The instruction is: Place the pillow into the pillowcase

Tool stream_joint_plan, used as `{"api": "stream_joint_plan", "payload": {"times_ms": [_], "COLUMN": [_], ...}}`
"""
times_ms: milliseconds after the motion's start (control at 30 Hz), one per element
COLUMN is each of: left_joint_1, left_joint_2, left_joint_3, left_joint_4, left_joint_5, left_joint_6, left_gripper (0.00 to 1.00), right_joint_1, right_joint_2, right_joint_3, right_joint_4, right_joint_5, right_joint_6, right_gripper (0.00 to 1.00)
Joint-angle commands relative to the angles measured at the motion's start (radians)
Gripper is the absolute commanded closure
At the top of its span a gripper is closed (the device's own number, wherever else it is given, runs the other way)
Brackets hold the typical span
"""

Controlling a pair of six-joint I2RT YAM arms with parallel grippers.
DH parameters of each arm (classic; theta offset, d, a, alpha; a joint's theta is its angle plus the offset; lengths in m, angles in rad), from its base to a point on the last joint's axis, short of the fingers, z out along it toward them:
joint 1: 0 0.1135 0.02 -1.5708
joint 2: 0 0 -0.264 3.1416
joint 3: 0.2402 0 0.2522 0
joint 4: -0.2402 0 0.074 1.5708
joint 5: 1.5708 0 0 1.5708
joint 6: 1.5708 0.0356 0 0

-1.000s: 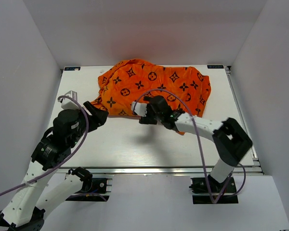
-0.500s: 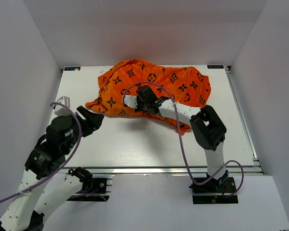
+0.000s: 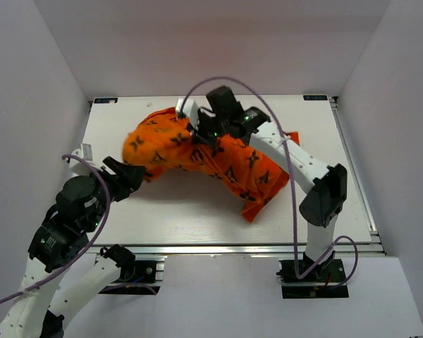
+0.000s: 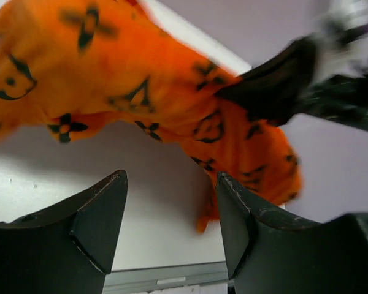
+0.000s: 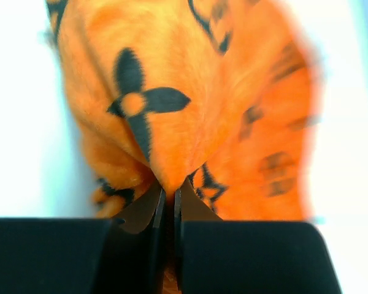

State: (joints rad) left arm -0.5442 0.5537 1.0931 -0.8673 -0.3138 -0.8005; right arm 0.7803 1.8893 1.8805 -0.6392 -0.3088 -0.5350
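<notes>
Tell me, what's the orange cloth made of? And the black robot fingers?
The orange cloth looks like soft, fuzzy fabric: it droops, folds, and shows nap up close. The fingers of the left gripper look like hard matte black plastic, probably: smooth faces, crisp edges.

Left gripper (image 4: 170, 187), jaws apart, beside orange pillowcase (image 4: 141, 92).

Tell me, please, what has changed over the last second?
The right pincer, shut on the orange cloth, raised it and carried it toward the far edge of the table, bunching it. The left pincer drew back slightly toward the near left, open and empty as before.
</notes>
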Motion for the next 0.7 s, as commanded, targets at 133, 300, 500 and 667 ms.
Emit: {"api": "stream_joint_plan", "payload": {"times_ms": [133,300,500,667], "left_joint_1": [0.004,0.006,0.004,0.004], "left_joint_2": [-0.047,-0.034,0.0,-0.011], "left_joint_3": [0.105,0.139,0.116,0.05], "left_joint_4": [0.111,0.154,0.174,0.208], "left_joint_5": [-0.08,-0.107,-0.062,-0.038], "left_joint_6": [0.11,0.159,0.155,0.13], "left_gripper": [0.31,0.31,0.31,0.31], "right_joint_1": [-0.048,-0.27,-0.423,-0.49], "right_joint_2": [-0.208,-0.089,0.126,0.101], "right_joint_3": [0.353,0.324,0.304,0.27], "right_joint_4": [0.328,0.305,0.185,0.253], "right_joint_5": [-0.098,0.112,0.417,0.473], "right_joint_6": [0.269,0.277,0.107,0.043], "right_gripper": [1.0,1.0,0.18,0.11]}}
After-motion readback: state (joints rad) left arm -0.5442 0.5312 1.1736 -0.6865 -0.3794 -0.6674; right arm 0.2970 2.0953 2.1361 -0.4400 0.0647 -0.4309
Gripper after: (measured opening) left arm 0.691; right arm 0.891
